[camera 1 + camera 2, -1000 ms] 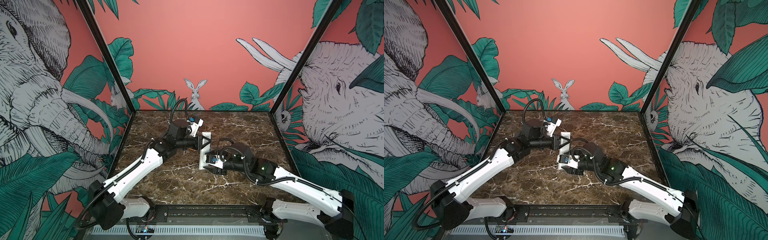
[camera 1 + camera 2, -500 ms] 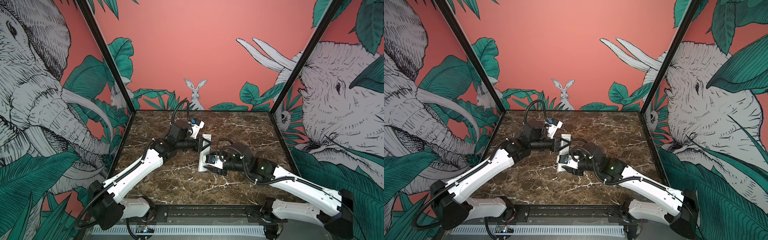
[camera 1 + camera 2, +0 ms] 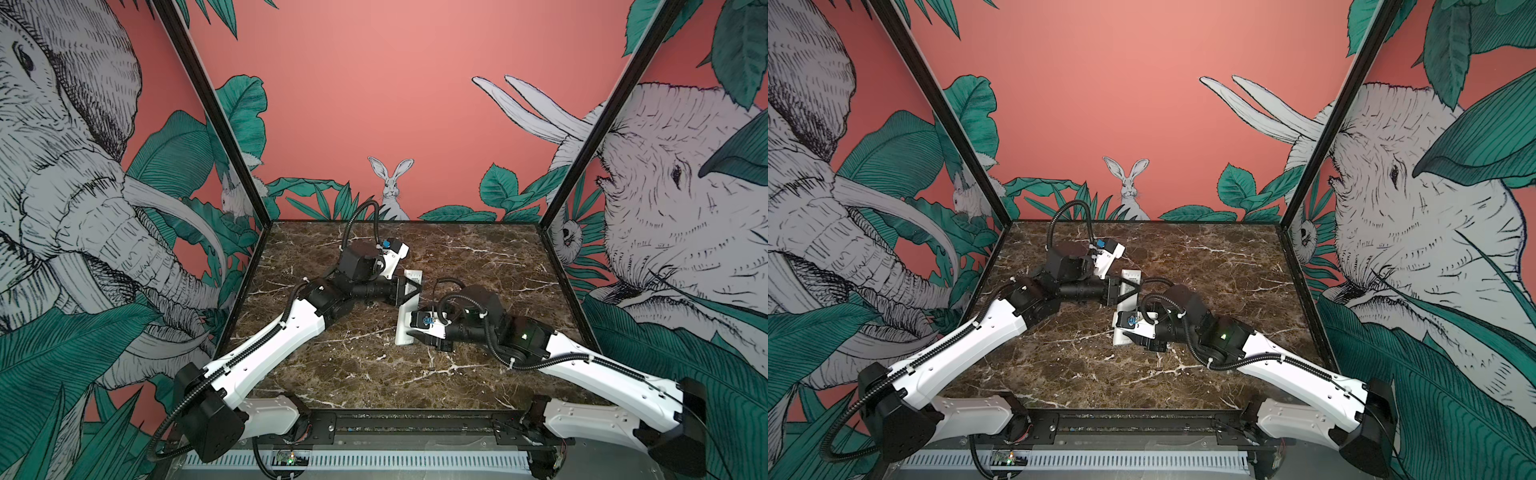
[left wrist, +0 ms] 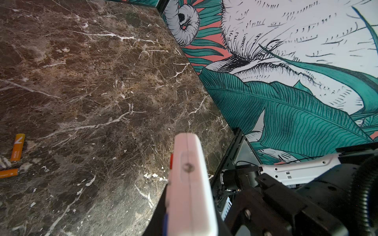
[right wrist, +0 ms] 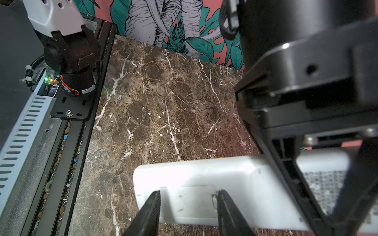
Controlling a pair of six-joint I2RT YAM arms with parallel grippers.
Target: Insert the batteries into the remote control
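The white remote control [image 3: 402, 337] [image 3: 1121, 340] hangs above the marble table, with my left gripper [image 3: 414, 290] [image 3: 1134, 286] shut on its far half. The left wrist view shows it edge-on [image 4: 190, 183], a red button on its side. My right gripper [image 5: 189, 193] [image 3: 411, 334] is at the remote's near end [image 5: 204, 173]. Its fingers [image 5: 151, 210] stand apart against the plain back, one at each end of a rectangular cover panel, gripping nothing. Two orange batteries [image 4: 18, 147] [image 4: 9, 172] lie on the table in the left wrist view. In both top views they are hidden.
The brown marble table [image 3: 353, 374] is walled in by printed panels at the back and both sides. A black rail [image 3: 415, 424] with the arm bases runs along its front edge; the left arm's base [image 5: 67, 51] shows in the right wrist view.
The right gripper's fingers have drawn closer together against the remote's near end. The left gripper still holds the remote, and both arms have hardly shifted.
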